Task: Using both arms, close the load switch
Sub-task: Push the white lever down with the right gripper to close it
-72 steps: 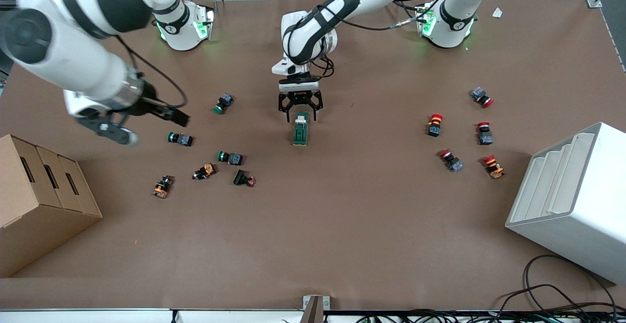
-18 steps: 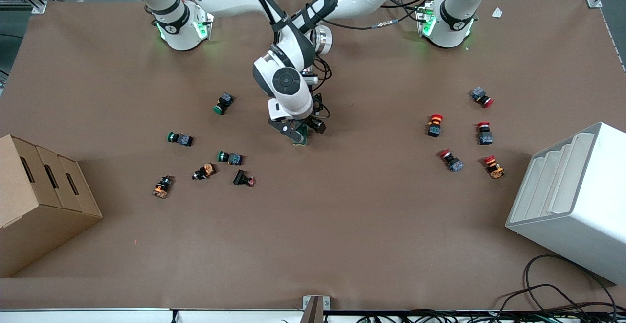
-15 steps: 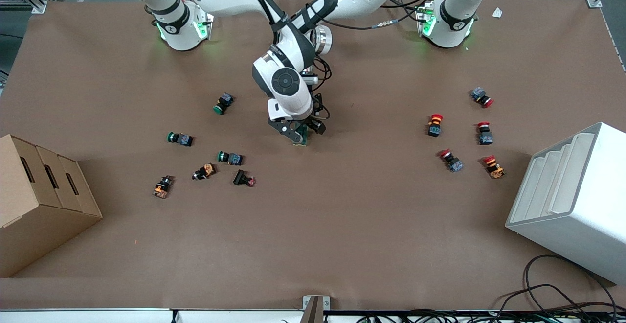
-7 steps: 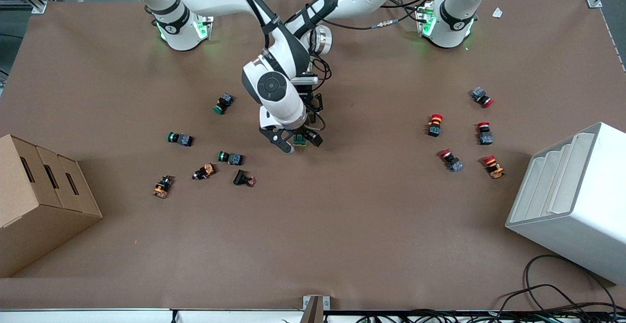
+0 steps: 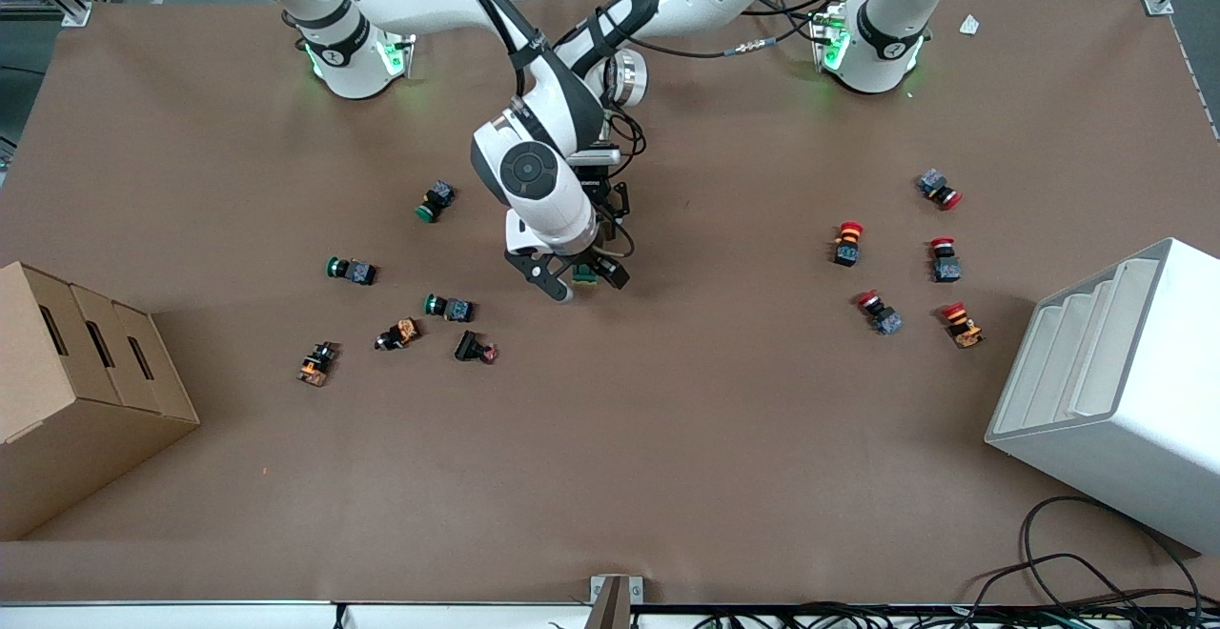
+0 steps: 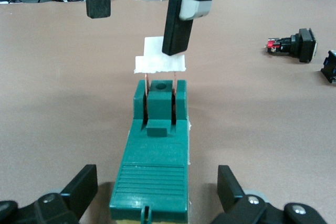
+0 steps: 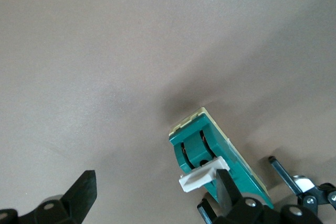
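Front view: load switch point(image 5: 583, 273) mid-table, mostly hidden under right gripper point(image 5: 578, 278), fingers apart. Left wrist view: left gripper point(image 6: 157, 192) spread, straddling the switch. Right wrist view: one finger point(image 7: 223, 182) seemingly touches white lever point(image 7: 202, 173).

High front view (wrist close-ups)

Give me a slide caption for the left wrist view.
Right gripper open over the load switch, one finger against its raised white lever; left gripper open around the base.

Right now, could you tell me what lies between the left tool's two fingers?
In the left wrist view, the green load switch sits on the table between the open left tool's fingers, touching neither.
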